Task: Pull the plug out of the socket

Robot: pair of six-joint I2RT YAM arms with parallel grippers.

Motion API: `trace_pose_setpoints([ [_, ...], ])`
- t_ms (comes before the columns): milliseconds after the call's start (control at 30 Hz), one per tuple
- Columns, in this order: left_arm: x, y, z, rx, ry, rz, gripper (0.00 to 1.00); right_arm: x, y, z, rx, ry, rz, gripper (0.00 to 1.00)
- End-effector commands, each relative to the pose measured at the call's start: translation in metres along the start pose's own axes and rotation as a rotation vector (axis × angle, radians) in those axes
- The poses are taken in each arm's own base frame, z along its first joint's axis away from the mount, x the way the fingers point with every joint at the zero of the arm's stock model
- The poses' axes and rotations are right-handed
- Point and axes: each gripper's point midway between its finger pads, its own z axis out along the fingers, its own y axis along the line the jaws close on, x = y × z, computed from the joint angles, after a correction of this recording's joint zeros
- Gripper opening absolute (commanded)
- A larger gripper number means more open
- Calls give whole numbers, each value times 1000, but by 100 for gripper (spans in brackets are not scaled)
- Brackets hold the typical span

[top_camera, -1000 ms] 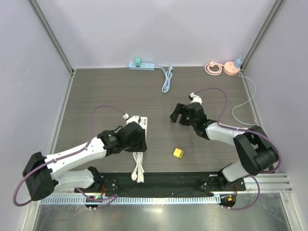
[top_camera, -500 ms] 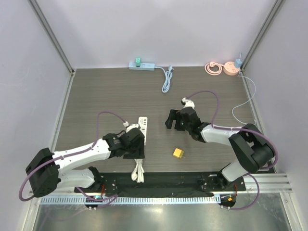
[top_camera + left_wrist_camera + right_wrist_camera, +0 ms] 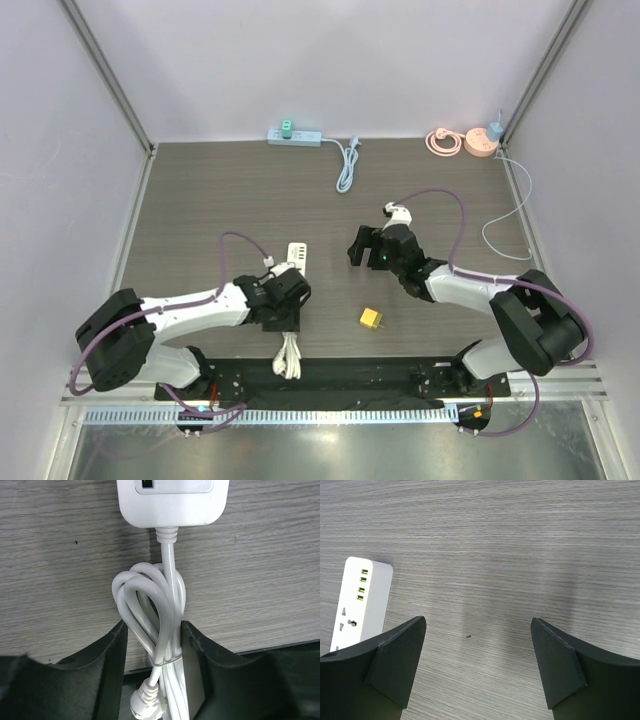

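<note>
1. Since a second ago the left gripper (image 3: 153, 627) has drawn back toward the near edge, off the strip (image 3: 297, 256) and over its cord (image 3: 165, 595), so more of the strip now shows. The right gripper (image 3: 477, 622) has shifted slightly nearer. The plug (image 3: 372, 318) has not moved.
2. The yellow plug lies loose on the table (image 3: 200, 200), well apart from the strip, to its right and nearer. It is between the two arms, and neither gripper touches it.
3. The white strip lies lengthwise, far to near. Its cord leaves the near end and is tied in a looped bundle.
4. The left gripper is partly closed and straddles that bundle just near of the strip. One finger is close on each side and seems to touch the loops. Whether they actually clamp the cord, I cannot tell.
5. The right gripper is spread wide and holds nothing. It hangs above bare table just right of the strip, whose far end shows at the left of its wrist view.
6. A second strip (image 3: 295, 134) lies at the far edge.
</note>
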Motion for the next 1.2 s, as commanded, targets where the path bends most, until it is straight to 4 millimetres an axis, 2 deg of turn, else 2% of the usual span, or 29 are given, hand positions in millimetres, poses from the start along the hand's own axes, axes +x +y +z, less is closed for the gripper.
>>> trace_pose_setpoints([
  [0,-13,2,4,-45,-57,4,42,-19,5,-5,-21,-88,-11,91],
  [33,-16,5,4,-67,-69,-1,36,-20,5,-5,-22,-93,-16,91],
  [67,-17,16,5,-123,-83,-5,36,-20,4,-5,-17,-96,-15,91],
  [233,-32,33,7,-242,-139,-35,19,-21,2,-6,-7,-103,-19,91],
  [300,-44,35,9,-273,-147,-43,14,-20,2,-6,-9,-102,-18,91],
  [400,-62,41,11,-316,-140,-56,0,-21,3,-6,-10,-103,-18,91],
  [533,-92,52,9,-327,-147,-86,0,-23,1,-6,-2,-107,-19,91],
  [567,-104,62,9,-336,-154,-106,0,-22,1,-6,-1,-106,-21,91],
  [633,-119,69,5,-321,-160,-142,0,-22,0,-6,3,-105,-22,91],
  [667,-131,83,4,-325,-163,-166,0,-22,0,-6,1,-106,-22,92],
  [733,-146,89,1,-298,-163,-185,0,-21,0,-5,1,-102,-22,92],
  [767,-153,104,0,-326,-155,-213,0,-20,1,-5,-1,-99,-21,91],
  [833,-169,115,-6,-343,-160,-205,0,-19,0,-3,2,-95,-24,92],
  [867,-174,126,-5,-359,-150,-227,0,-19,0,-3,-1,-92,-20,92],
  [967,-190,144,-9,-356,-125,-257,0,-16,0,-1,-2,-83,-20,92],
  [1133,-206,172,4,-363,-65,-277,0,-16,1,0,-3,-79,-18,92],
  [1167,-215,180,4,-360,-68,-297,0,-16,0,0,-3,-78,-21,92],
])
